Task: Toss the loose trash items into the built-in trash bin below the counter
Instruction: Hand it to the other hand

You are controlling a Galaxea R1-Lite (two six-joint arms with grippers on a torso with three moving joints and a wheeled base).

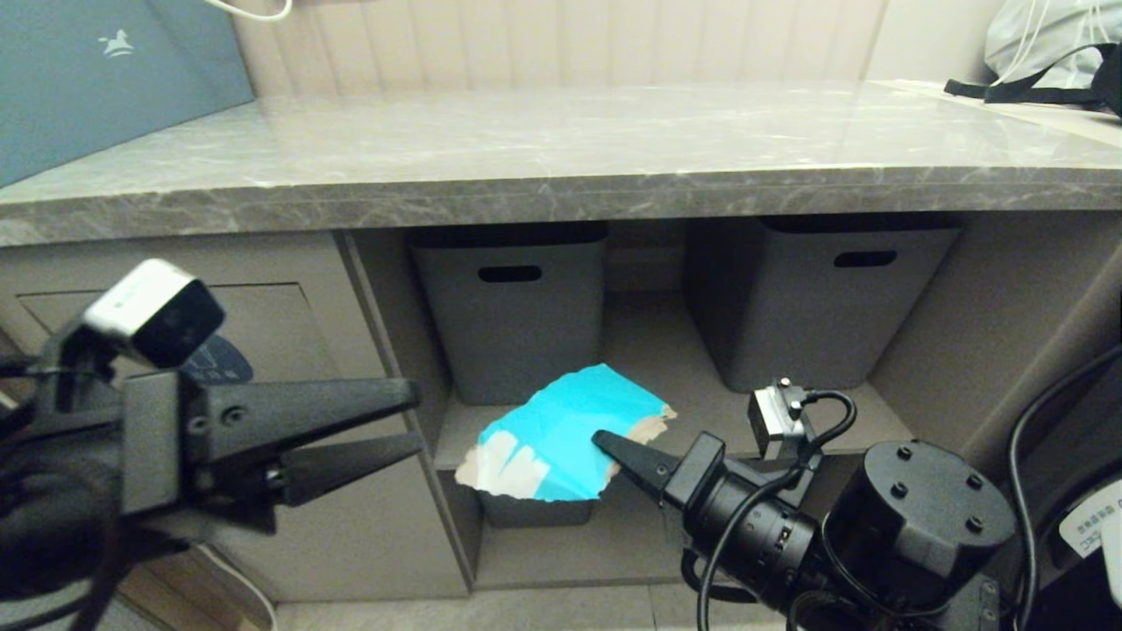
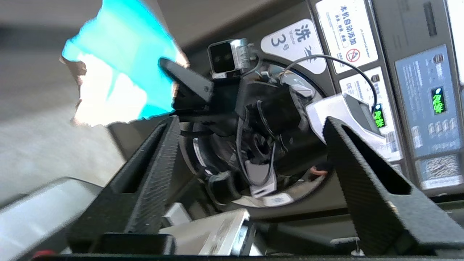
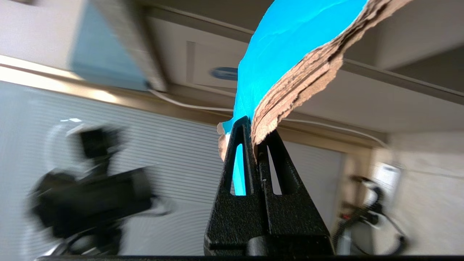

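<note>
While two tools [image 1: 412, 421] [image 1: 605, 441] show | one turquoise card [image 1: 570, 429] pinched | two tubs [image 1: 513, 307]

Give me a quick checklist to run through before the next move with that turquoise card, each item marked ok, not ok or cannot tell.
1. Grip on the turquoise card: ok. The right gripper is shut on its torn edge, cardboard back pinched between the fingers in the right wrist view.
2. Left gripper free: ok. Open and holding nothing, out in front of the bin cabinet.
3. Built-in trash bin flap open: not ok. The panel looks flush and closed.
4. Card lined up with the flap: not ok. It hangs before the shelf with the grey tubs, right of the flap.
5. Counter cleared of trash: cannot tell; only part shows.
</note>
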